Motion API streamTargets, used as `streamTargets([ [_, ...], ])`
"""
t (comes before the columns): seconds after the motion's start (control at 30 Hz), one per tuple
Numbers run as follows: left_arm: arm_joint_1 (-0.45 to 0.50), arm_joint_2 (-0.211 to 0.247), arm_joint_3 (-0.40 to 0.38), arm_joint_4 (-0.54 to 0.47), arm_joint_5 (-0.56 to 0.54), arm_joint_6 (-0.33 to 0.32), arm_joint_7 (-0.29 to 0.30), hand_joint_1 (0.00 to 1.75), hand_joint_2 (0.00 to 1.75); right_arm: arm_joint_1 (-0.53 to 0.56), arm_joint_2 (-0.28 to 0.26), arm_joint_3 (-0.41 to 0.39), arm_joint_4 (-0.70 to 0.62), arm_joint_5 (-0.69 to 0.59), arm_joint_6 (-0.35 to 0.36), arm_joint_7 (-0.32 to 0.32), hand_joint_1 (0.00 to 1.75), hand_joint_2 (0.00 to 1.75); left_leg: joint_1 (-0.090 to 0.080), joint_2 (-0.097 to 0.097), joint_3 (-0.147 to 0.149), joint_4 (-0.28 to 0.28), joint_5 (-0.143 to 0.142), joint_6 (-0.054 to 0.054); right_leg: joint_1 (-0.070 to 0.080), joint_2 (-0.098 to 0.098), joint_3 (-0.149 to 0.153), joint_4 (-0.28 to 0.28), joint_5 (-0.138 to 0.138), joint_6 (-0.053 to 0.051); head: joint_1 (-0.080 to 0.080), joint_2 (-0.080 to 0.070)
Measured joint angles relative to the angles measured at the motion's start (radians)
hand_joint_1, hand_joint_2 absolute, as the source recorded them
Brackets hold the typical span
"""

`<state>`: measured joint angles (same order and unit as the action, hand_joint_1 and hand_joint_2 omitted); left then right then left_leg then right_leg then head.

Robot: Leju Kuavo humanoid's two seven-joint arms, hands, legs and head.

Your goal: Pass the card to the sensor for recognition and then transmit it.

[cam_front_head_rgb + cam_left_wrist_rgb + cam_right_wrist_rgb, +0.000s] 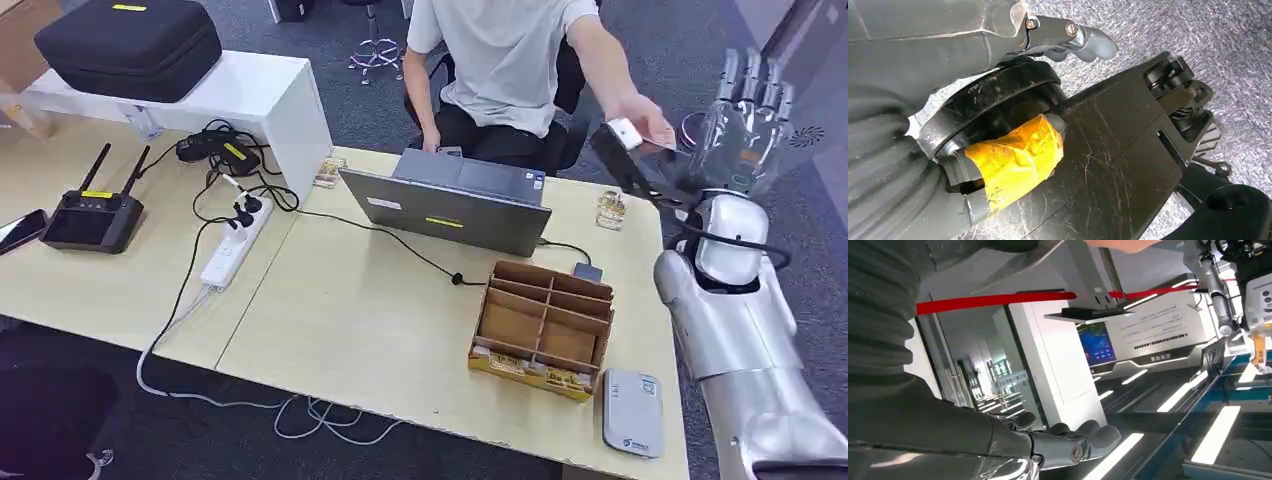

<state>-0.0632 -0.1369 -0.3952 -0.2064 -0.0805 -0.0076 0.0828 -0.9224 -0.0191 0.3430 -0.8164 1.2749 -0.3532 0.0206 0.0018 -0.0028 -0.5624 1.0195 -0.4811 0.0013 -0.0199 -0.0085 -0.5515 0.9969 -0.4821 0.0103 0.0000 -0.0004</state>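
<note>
As the person's hand point(640, 118) takes the card point(625, 132) at two o'clock, the right hand point(748, 115), fingers spread, holds nothing: handover step; withdrawal looks next.

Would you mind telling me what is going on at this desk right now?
The robot's right hand is raised beyond the far right corner of the table, fingers pointing up, facing a seated person. The person's hand reaches toward it, holding a small white card close beside the robot's hand. A laptop, a cardboard organizer and a grey reader sit on the table.
</note>
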Motion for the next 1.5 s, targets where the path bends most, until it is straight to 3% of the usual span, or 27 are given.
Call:
streamTargets([
  [0.1, -0.002, 0.0, 0.0, 0.0, 0.001, -0.008, 0.008, 0.0, 1.75, 0.001, 0.0, 0.004, 0.0, -0.002, 0.009, 0.0, 0.0, 1.75, 0.0, 0.0, 0.0, 0.0, 0.0, 0.0, 0.0, 0.0, 0.0, 0.0, 0.0, 0.0, 0.0, 0.0],
  [0.13, -0.003, 0.0, 0.0, 0.0, 0.002, -0.011, 0.01, 0.0, 1.75, 0.002, 0.0, 0.006, 0.0, -0.003, 0.014, 0.0, 1.75, 1.75, 0.0, 0.0, 0.0, 0.0, 0.0, 0.0, 0.0, 0.0, 0.0, 0.0, 0.0, 0.0, 0.0, 0.0],
  [1.23, -0.008, 0.002, 0.0, 0.005, 0.013, -0.024, 0.0, 0.0, 1.75, 0.017, 0.014, 0.029, -0.033, -0.048, 0.068, -0.034, 1.75, 1.75, 0.0, -0.001, 0.0, 0.0, 0.0, 0.0, 0.0, 0.0, 0.0, 0.0, 0.0, 0.0, 0.0, 0.0],
  [1.37, -0.004, 0.002, 0.0, 0.006, 0.007, -0.005, -0.011, 0.0, 1.75, 0.052, 0.017, 0.032, -0.088, -0.031, 0.052, -0.031, 1.75, 1.75, 0.0, -0.002, 0.0, 0.0, 0.0, 0.0, 0.0, -0.001, -0.001, 0.0, 0.0, 0.0, 0.0, 0.0],
  [1.5, -0.001, 0.0, 0.011, 0.006, 0.032, 0.01, -0.014, 0.0, 1.75, 0.18, -0.008, 0.032, -0.252, 0.037, -0.015, -0.026, 1.75, 1.75, 0.0, -0.002, 0.0, 0.0, 0.0, 0.0, 0.0, -0.002, -0.001, -0.001, -0.001, 0.0, 0.0, 0.0],
])
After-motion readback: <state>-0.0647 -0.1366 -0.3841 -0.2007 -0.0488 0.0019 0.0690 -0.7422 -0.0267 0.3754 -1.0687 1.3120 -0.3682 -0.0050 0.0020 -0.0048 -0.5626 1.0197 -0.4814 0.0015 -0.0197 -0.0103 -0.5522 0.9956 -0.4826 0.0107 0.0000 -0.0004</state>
